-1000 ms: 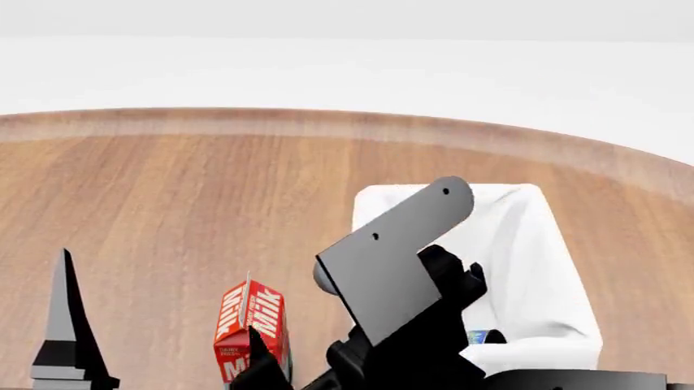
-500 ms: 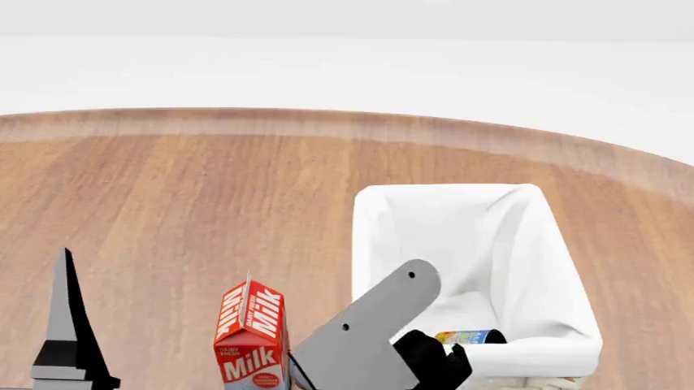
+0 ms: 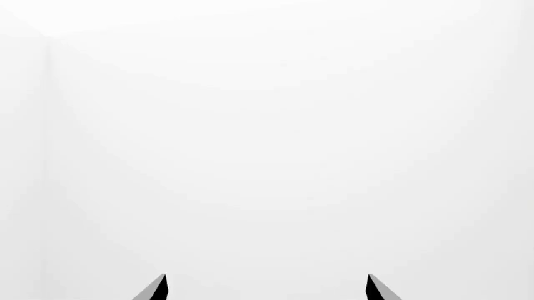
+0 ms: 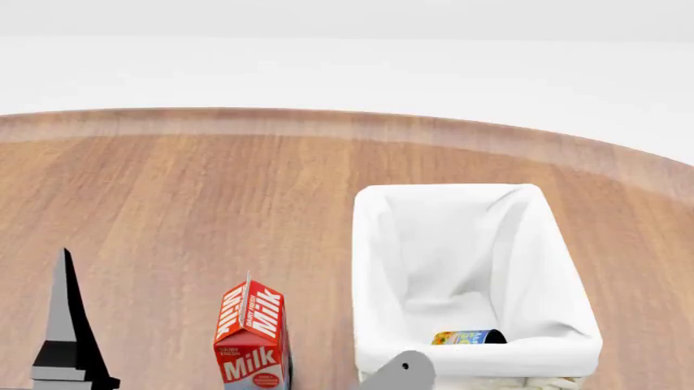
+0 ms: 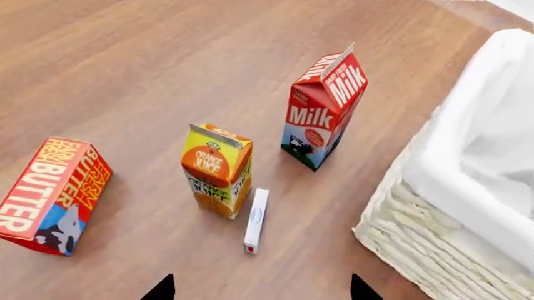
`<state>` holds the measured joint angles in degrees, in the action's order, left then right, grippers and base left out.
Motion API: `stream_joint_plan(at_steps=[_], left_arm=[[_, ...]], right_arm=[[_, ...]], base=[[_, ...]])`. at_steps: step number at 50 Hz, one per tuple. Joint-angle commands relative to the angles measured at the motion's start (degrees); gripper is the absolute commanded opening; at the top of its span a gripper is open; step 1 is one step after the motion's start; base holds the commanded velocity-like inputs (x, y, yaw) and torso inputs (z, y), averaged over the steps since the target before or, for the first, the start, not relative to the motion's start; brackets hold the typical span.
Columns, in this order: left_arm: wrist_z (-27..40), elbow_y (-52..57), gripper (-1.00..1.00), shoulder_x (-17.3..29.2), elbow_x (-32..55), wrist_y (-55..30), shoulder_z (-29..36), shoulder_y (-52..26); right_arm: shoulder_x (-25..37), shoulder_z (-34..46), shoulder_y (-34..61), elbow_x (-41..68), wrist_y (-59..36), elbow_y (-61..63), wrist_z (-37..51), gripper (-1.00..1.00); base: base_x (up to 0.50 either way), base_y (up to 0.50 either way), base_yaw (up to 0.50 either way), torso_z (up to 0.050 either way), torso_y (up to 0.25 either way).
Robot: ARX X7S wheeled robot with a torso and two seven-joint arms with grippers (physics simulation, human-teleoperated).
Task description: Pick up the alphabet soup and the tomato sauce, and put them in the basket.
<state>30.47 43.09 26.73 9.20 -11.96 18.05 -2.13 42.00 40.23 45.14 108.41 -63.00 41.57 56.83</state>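
Wooden table (image 4: 195,195) with a curved far edge, set against a plain white background. A red milk carton (image 5: 326,106) stands upright on the table. Near it stands an upright orange juice carton (image 5: 217,169), yellow and orange. Just beside the juice carton lies a small white flat stick-like item (image 5: 255,220), one end red. Well apart from these, a red butter box (image 5: 52,194) lies flat on the table.

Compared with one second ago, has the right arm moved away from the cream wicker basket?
Yes. The right arm has drawn back below the basket, uncovering the blue-labelled alphabet soup inside.
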Motion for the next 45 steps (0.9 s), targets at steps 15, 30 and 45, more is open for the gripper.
stream_joint_plan(at_steps=[15, 30, 45], left_arm=[[0.32, 0.05, 1.0, 0.12, -0.09, 0.07, 0.35, 0.01], [0.57, 0.55, 1.0, 0.27, -0.09, -0.14, 0.43, -0.03], [0.57, -0.22, 1.0, 0.36, 0.03, 0.69, 0.47, 0.17]], right_arm=[[0.89, 6.53, -11.47, -0.87, 3.09, 6.1, 9.8, 1.0], [2.08, 7.2, -18.54, -6.74, 4.38, 6.96, 7.88, 1.0], [-1.97, 11.04, -20.82, -16.13, 1.27, 5.67, 4.59, 1.0]], base=[[0.0, 0.0, 0.0, 0.0, 0.0], [0.0, 0.0, 0.0, 0.0, 0.0], [0.0, 0.0, 0.0, 0.0, 0.0]])
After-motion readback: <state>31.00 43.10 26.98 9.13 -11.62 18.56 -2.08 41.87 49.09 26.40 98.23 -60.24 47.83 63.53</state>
